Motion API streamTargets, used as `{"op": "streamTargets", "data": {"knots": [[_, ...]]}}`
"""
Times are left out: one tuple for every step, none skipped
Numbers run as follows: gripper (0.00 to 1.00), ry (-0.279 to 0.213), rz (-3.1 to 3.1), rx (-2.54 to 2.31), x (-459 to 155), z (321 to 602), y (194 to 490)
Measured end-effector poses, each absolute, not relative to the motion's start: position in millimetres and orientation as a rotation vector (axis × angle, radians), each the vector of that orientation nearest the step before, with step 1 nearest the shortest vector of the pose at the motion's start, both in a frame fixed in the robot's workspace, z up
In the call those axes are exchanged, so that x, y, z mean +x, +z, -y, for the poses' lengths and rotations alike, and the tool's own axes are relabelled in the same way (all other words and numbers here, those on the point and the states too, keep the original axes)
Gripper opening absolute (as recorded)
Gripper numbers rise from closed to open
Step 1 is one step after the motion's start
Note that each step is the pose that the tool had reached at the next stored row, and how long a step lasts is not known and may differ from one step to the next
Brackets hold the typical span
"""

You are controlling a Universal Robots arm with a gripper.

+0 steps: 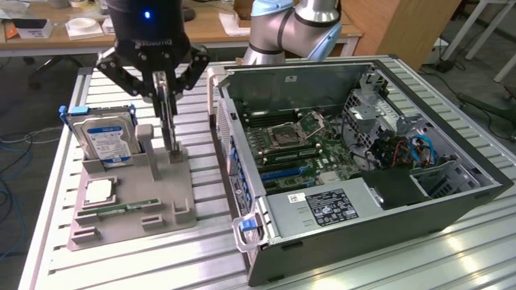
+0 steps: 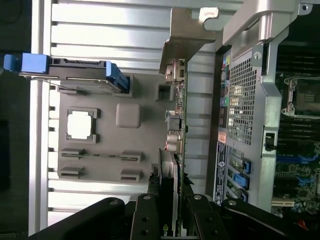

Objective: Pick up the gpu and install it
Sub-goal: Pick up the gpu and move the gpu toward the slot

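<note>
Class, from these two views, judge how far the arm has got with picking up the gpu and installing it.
Done: the gripper is shut on the gpu. In hand: the card stands upright at the grey holder, beside the hard drive; whether it is clear of its slot cannot be told. Left: installing it, since the motherboard in the open computer case carries no such card.

— You see the table [image 1: 451, 260]? Ribbed bare metal, shiny.
— Yes. Your holder [image 1: 161, 193] is matt grey plastic, smooth.
— And the card [image 2: 180, 110]?
— You see its bracket [image 2: 187, 35] is dull silver sheet metal.
</note>
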State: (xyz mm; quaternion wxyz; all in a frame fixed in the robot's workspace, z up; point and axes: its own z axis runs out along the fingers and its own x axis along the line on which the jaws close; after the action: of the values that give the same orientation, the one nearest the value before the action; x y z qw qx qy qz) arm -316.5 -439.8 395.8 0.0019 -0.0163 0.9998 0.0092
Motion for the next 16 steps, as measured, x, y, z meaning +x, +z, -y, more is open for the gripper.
{"op": "streamTargets", "data": {"knots": [[0.27,0.029,-3.137,-0.051,-316.5,439.8,400.3],[0.27,0.029,-3.137,-0.051,-316.5,439.8,404.7],[0.27,0.029,-3.137,-0.051,-316.6,439.8,409.3],[0.27,0.029,-3.137,-0.051,-316.6,439.8,414.0],[0.27,0.029,-3.137,-0.051,-316.5,439.8,418.4],[0.27,0.029,-3.137,-0.051,-316.5,439.8,421.1],[0.27,0.029,-3.137,-0.051,-315.9,439.9,421.3],[0.27,0.029,-3.137,-0.051,-313.9,439.9,421.6],[0.27,0.03,-3.137,-0.051,-311.2,439.8,421.8],[0.27,0.03,-3.137,-0.05,-307.9,439.8,422.0],[0.27,0.03,-3.137,-0.05,-305.0,439.8,422.1],[0.27,0.031,-3.137,-0.05,-302.2,439.8,422.2],[0.27,0.031,-3.137,-0.05,-299.4,439.8,422.3],[0.27,0.031,-3.137,-0.05,-296.7,439.8,422.3],[0.27,0.03,-3.137,-0.049,-294.0,439.8,422.4],[0.27,0.03,-3.137,-0.049,-291.4,439.8,422.4]]}}
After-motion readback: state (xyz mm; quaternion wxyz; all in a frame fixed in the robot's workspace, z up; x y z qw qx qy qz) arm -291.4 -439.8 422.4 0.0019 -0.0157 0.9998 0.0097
